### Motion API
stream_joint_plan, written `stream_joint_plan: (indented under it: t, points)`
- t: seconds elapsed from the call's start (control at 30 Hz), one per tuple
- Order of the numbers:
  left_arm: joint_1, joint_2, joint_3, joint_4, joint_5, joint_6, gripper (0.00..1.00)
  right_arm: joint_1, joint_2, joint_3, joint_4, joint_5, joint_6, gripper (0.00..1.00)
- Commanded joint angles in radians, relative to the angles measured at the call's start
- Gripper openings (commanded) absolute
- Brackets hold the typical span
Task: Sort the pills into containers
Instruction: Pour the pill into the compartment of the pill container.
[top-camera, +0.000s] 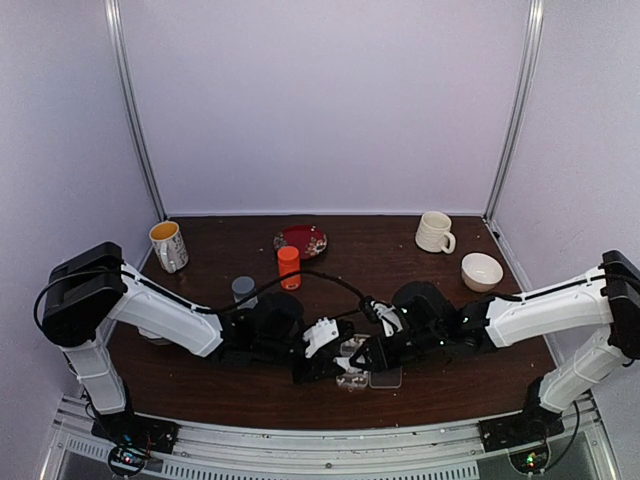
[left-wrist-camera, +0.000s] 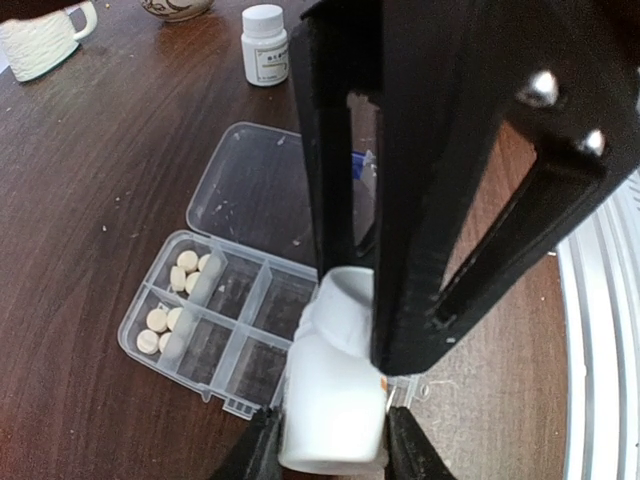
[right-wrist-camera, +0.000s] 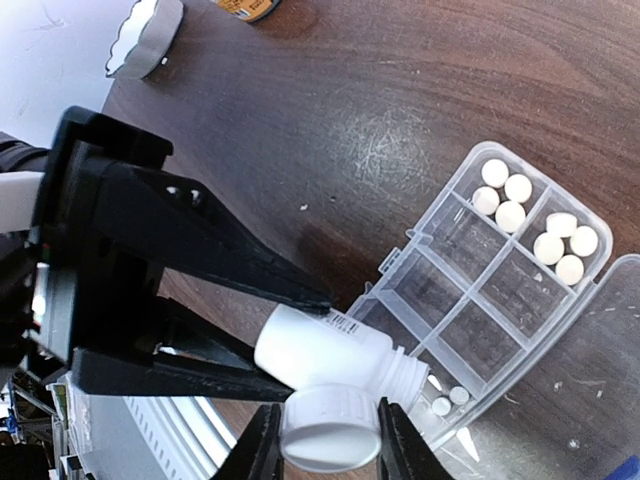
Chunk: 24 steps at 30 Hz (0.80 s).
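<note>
The clear organiser box (left-wrist-camera: 137, 346) (right-wrist-camera: 398, 268) lies open on the dark table, its lid (left-wrist-camera: 250, 185) folded flat. Cream pills (left-wrist-camera: 187, 262) (right-wrist-camera: 505, 190) fill two end compartments, and two more pills (right-wrist-camera: 448, 400) lie in the corner compartment under the bottle's mouth. My left gripper (left-wrist-camera: 335, 452) (top-camera: 335, 366) is shut on a small white bottle (left-wrist-camera: 335, 400) (right-wrist-camera: 320, 345), tilted with its open neck over the box. My right gripper (right-wrist-camera: 330, 445) (top-camera: 366, 356) is shut on the bottle's white cap (right-wrist-camera: 330, 428), right beside the neck.
A second white bottle (left-wrist-camera: 265, 45) stands beyond the lid. Farther back are an orange bottle (top-camera: 288, 265), a red plate (top-camera: 301, 240), a mug (top-camera: 168, 245) at the left, a cream mug (top-camera: 433, 232), a bowl (top-camera: 481, 271) and a small grey object (top-camera: 243, 289).
</note>
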Motion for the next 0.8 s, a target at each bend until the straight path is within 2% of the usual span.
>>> stream_joint_plan:
  t: [0.0,0.3,0.77]
  points:
    - [-0.001,0.003,0.002,0.068,0.015,-0.010,0.00,0.004,-0.072,0.015,-0.024,0.022,-0.024,0.00]
    - [0.000,-0.040,-0.104,0.212,-0.003,-0.017,0.00,0.004,-0.072,0.026,-0.023,0.000,-0.022,0.00]
    - [0.002,-0.091,-0.191,0.281,-0.040,-0.059,0.00,0.018,-0.023,0.069,-0.023,-0.028,-0.020,0.00]
